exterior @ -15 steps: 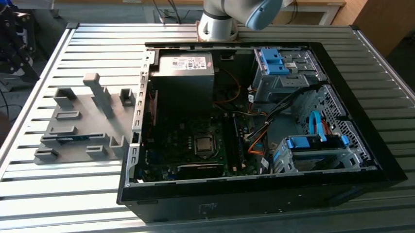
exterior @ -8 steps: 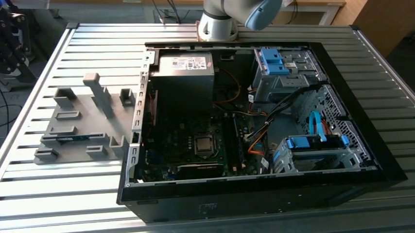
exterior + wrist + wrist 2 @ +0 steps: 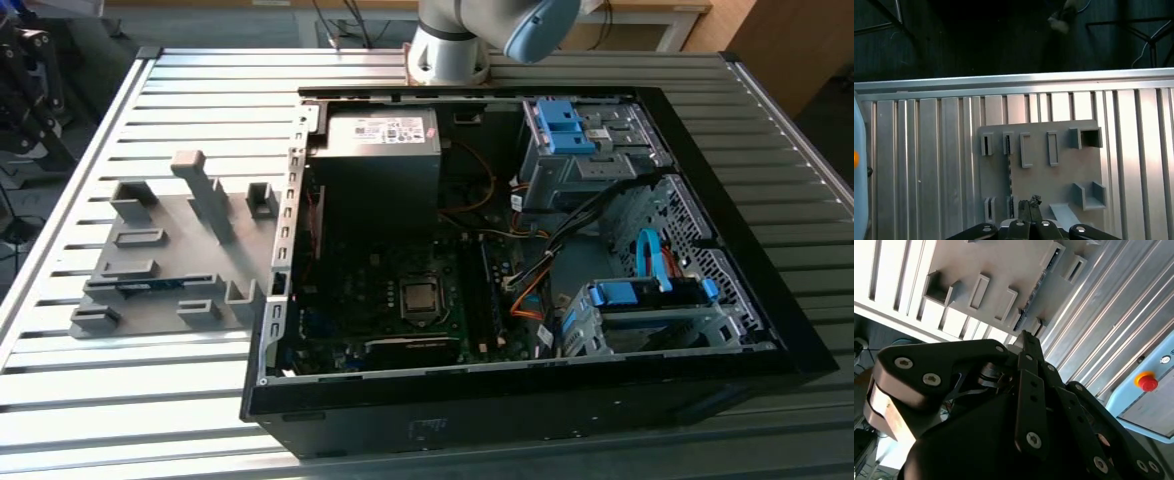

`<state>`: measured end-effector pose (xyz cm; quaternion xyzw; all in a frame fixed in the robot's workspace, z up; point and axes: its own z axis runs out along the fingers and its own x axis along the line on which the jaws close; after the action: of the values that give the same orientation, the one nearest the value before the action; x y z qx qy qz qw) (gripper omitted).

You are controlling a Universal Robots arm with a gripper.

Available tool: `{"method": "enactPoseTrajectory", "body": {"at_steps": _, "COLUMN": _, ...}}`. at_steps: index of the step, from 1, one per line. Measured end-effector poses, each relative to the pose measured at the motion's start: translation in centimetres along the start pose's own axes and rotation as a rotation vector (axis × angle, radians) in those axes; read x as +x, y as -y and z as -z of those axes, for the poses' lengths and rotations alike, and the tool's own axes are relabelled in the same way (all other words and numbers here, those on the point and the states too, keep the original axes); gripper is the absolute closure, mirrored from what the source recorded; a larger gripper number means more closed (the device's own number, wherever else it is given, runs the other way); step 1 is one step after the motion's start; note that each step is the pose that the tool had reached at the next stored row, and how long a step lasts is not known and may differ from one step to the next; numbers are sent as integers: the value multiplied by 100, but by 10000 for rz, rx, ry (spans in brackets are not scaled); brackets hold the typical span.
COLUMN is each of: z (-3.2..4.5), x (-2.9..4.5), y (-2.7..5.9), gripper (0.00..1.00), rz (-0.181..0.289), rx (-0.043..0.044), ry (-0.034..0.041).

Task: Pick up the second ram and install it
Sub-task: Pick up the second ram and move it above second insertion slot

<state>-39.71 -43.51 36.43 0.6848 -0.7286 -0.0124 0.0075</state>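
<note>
The ram (image 3: pixel 1008 176) stands on edge in the slots of a gray holder (image 3: pixel 1054 190) on the slatted worktop (image 3: pixel 929 150). In the first wrist view it is a thin dark line across the plate, and in the second wrist view it is a dark strip (image 3: pixel 1036 290) between the slot blocks. The end effector (image 3: pixel 1030 202) hangs above the holder near one end of the ram, clear of it. Its fingers are clenched tip to tip in both wrist views, with nothing between them. In the exterior view the ram (image 3: pixel 147 283) shows blue in the holder (image 3: pixel 187 262), on the exterior view's left, just beside the open case (image 3: pixel 534 390). The arm's base (image 3: pixel 447 55) stands behind the case.
</note>
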Motion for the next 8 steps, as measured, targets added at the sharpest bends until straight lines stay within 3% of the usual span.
{"method": "enactPoseTrajectory", "body": {"at_steps": 2, "z": -9, "x": 1, "y": -5, "gripper": 89, "rz": 3, "rx": 51, "ry": 47}}
{"method": "enactPoseTrajectory", "body": {"at_steps": 8, "z": -16, "x": 1, "y": -6, "gripper": 59, "rz": 3, "rx": 54, "ry": 55}}
